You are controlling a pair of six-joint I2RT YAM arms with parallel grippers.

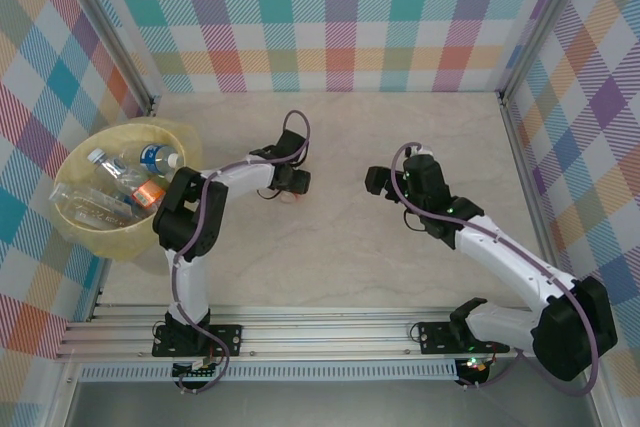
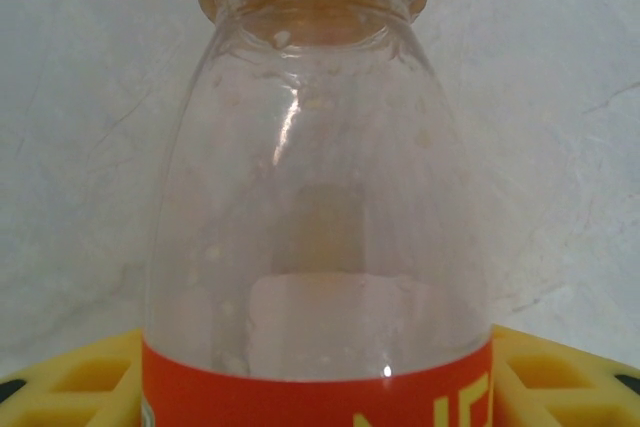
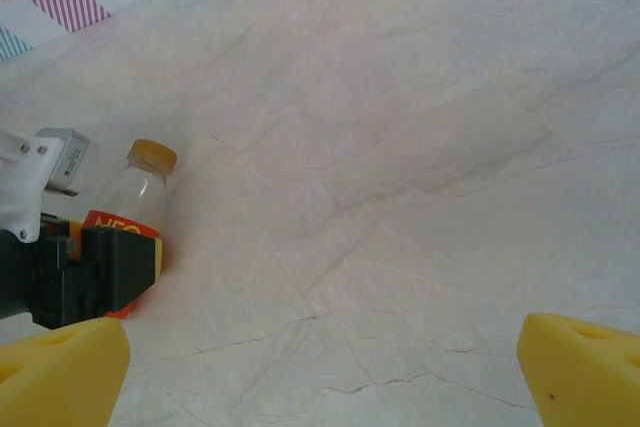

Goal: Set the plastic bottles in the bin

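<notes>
Bright diffuse light, faint soft shadows, small glint on the close, slightly blurred bottle (image 2: 320, 197)

One bin (image 1: 72, 230) sits on the tabletop (image 1: 380, 257), and at least four plastic bottles (image 1: 150, 158) can be made out inside it, too jumbled for a surer count. One orange-capped bottle (image 2: 320, 197) is outside it. There are two grippers: the left gripper (image 1: 289, 190) and the right gripper (image 1: 378, 183).

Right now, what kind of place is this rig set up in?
Likely a robot test cell, not a home: left arm and right arm bolted to an aluminium rail, plaid walls boxing in a marble-look tabletop.
</notes>
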